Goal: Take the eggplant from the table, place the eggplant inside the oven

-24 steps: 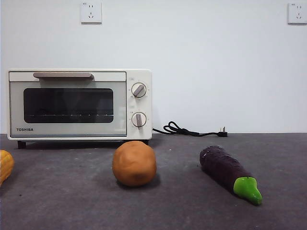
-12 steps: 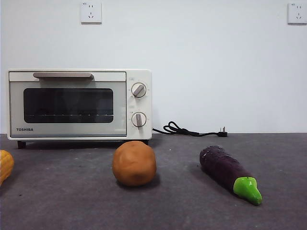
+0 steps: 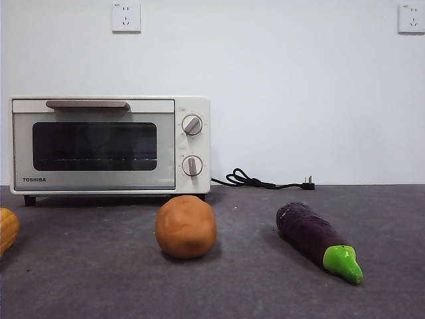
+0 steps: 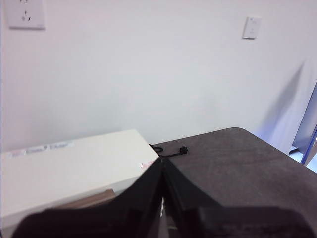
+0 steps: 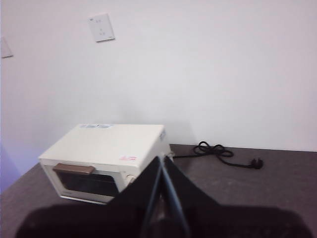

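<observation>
A dark purple eggplant [image 3: 312, 236] lies untouched on the grey desk [image 3: 252, 292], right of centre and near the front, its long axis running diagonally: the blunt purple end points back toward the left, the green stem cap [image 3: 343, 263] toward the near right. A round orange-brown lump [image 3: 186, 226] sits just left of it, well apart, and a yellow-orange ribbed item [image 3: 6, 230] peeks in at the far left edge. Behind them, at the back left, the cream oven [image 3: 109, 145] stands with its glass door shut, its unplugged cord [image 3: 262, 181] trailing to the right. Neither arm shows over the desk from the front; both wait high and back. The left claw [image 4: 162, 166] is pinched closed and empty, pointing nearly level out over the oven's top; the right claw [image 5: 162, 163] is likewise closed on nothing, facing the oven from farther to the right. Since the eggplant lies on the right side, the right arm appears the nearer for the pick, and its claw would best close across the slanted body.
</observation>
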Action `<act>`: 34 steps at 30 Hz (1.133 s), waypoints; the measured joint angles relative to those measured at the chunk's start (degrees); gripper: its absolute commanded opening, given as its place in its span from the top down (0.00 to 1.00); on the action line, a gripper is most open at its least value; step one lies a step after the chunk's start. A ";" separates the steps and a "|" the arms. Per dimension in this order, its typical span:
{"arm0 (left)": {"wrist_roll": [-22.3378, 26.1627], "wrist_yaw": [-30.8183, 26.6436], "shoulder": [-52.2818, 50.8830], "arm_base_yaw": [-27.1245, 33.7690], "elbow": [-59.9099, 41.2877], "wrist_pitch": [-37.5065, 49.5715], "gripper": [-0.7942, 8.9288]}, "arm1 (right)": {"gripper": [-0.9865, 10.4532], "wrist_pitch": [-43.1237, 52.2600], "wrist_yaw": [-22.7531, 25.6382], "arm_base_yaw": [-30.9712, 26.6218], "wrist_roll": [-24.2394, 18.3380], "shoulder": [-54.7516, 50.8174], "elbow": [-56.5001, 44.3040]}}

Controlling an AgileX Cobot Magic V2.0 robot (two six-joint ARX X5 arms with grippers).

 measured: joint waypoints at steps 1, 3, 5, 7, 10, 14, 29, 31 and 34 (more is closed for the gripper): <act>0.31 -0.02 0.50 -0.22 1.07 -0.33 0.92 | 0.92 -1.29 -0.04 0.48 0.00 1.14 2.01; 0.55 -0.02 1.38 -0.37 2.80 -0.90 0.92 | 0.92 -4.07 -0.96 1.46 -0.04 3.19 5.64; 0.79 -0.02 2.14 -0.37 4.24 -1.55 0.92 | 0.92 -6.86 -2.34 2.58 -0.17 5.03 8.92; 0.90 -0.02 2.73 -0.42 5.07 -1.75 0.92 | 0.92 -9.42 -3.82 3.82 -0.17 6.60 11.80; 1.03 -0.02 3.19 -0.42 5.20 -2.19 0.92 | 0.92 -11.80 -4.48 5.73 -0.20 8.20 14.62; 1.46 -0.02 4.00 -0.42 5.20 -2.86 0.92 | 0.91 -12.46 -4.48 7.58 -0.20 8.85 15.98; 2.36 -0.02 5.99 -0.42 5.20 -2.91 0.92 | 0.51 -14.19 -7.13 10.23 -0.17 10.38 16.09; 2.47 -0.02 6.25 -0.44 5.20 -2.89 0.92 | 0.46 -14.40 -7.54 10.29 -0.17 10.56 16.09; 2.78 -0.02 6.93 -0.44 5.20 -2.91 0.92 | 0.43 -14.84 -7.67 10.29 -0.17 10.67 16.09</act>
